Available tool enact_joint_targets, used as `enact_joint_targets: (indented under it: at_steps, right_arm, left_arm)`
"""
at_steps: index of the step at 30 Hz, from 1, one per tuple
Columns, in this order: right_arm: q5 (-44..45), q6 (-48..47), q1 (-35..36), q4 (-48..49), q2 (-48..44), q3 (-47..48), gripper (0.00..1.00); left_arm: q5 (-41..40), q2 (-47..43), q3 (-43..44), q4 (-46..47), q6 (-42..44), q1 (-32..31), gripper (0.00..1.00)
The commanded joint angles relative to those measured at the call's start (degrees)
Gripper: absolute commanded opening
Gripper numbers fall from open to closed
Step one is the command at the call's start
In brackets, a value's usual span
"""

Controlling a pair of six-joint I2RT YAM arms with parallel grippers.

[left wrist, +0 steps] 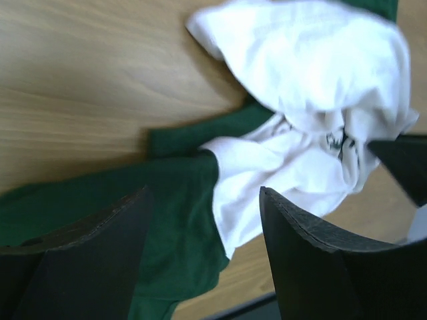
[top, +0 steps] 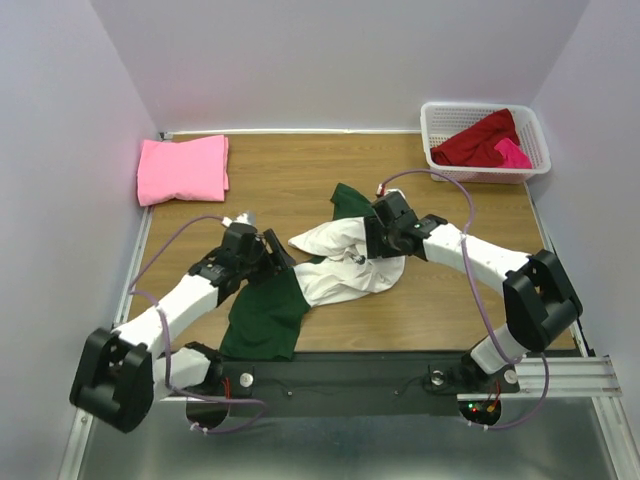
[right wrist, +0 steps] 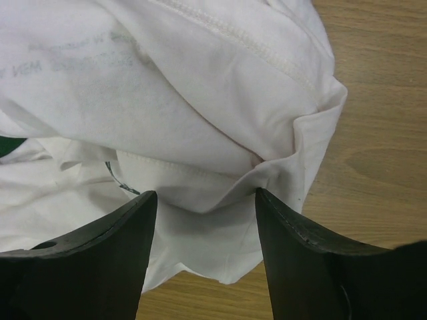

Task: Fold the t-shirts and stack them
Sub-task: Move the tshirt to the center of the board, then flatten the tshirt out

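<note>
From above, a pink t-shirt (top: 183,168) lies folded at the surface's (top: 300,170) far left, the white-and-green t-shirt (top: 345,270) sprawls crumpled between the arms, and a dark red t-shirt (top: 478,140) and magenta t-shirt (top: 513,154) sit in the basket (top: 432,125): most folding seems left. Left wrist: the left gripper's (left wrist: 203,233) fingers gape over green cloth, holding nothing. Right wrist: the right gripper's (right wrist: 203,220) fingers gape astride a white fold whose faint print is unreadable.

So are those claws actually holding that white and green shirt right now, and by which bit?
Nothing looks held. Both the left gripper and right gripper stand open over the crumpled shirt, a white fold lying loose between the right one's jaws.
</note>
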Motion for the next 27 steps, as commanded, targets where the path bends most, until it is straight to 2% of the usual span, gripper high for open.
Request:
enact_joint_targets:
  at_steps: [1, 4, 6, 10, 13, 14, 17, 21, 23, 27]
  right_arm:
    - [1.6, 1.2, -1.6, 0.8, -0.8, 0.5, 0.66]
    - [2.1, 1.0, -3.7, 0.9, -0.2, -0.5, 0.66]
    - [1.7, 0.8, -4.9, 1.0, -0.2, -0.7, 0.64]
    - [0.8, 0.2, -9.3, 1.7, 0.3, -1.3, 0.56]
    - [-0.4, 0.0, -13.5, 2.4, 0.5, -1.8, 0.32]
    - [-0.5, -0.1, -15.3, 2.4, -0.1, -1.8, 0.17]
    - [-0.1, 0.5, -18.8, 2.4, -2.4, -2.6, 0.01]
    - [1.1, 3.2, -22.6, 2.4, -10.7, -4.0, 0.01]
    - [3.5, 4.3, -23.0, 3.2, -18.1, -5.3, 0.01]
    - [11.7, 8.8, -23.0, 3.2, -31.8, -11.3, 0.01]
  left_arm:
    - [6.8, 6.9, -1.7, 8.4, -5.6, -4.2, 0.79]
    - [7.9, 13.2, -1.3, 13.9, -7.1, -4.3, 0.8]
    - [4.7, 16.9, 1.0, 14.2, -6.8, -4.3, 0.8]
    - [3.6, 22.8, 4.0, 15.5, -6.7, -2.3, 0.8]
    - [4.8, 27.4, 5.5, 16.7, -6.0, 1.0, 0.8]
    - [5.0, 28.2, 5.8, 17.2, -5.9, 2.0, 0.8]
    - [4.6, 29.9, 6.4, 17.6, -5.3, 5.3, 0.78]
    - [4.5, 31.6, 7.9, 17.6, -4.1, 6.9, 0.75]
    - [4.6, 32.4, 8.6, 17.6, -4.1, 6.9, 0.75]
    - [4.8, 32.5, 7.4, 18.7, -4.9, 7.2, 0.75]
